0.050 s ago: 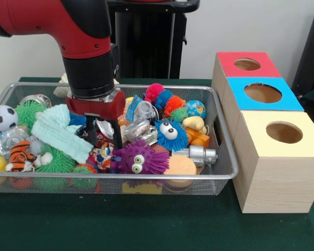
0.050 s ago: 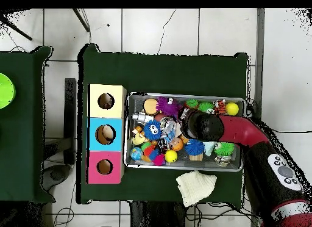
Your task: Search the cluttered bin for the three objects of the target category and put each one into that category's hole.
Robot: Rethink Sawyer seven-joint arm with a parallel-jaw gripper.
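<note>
Our gripper (image 1: 105, 137) is down in the middle of the wire bin (image 1: 226, 151), fingers fully open and holding nothing we can make out. We should close on one toy only, then lift straight up before crossing to the boxes (image 1: 275, 157) along the worktop's edge.

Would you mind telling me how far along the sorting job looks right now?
Nothing visibly done: the holes of the red, blue and yellow boxes show nothing inside. In hand: the hand reaches down among the toys in the wire bin, apparently still searching. Left: seemingly all three placements.
</note>
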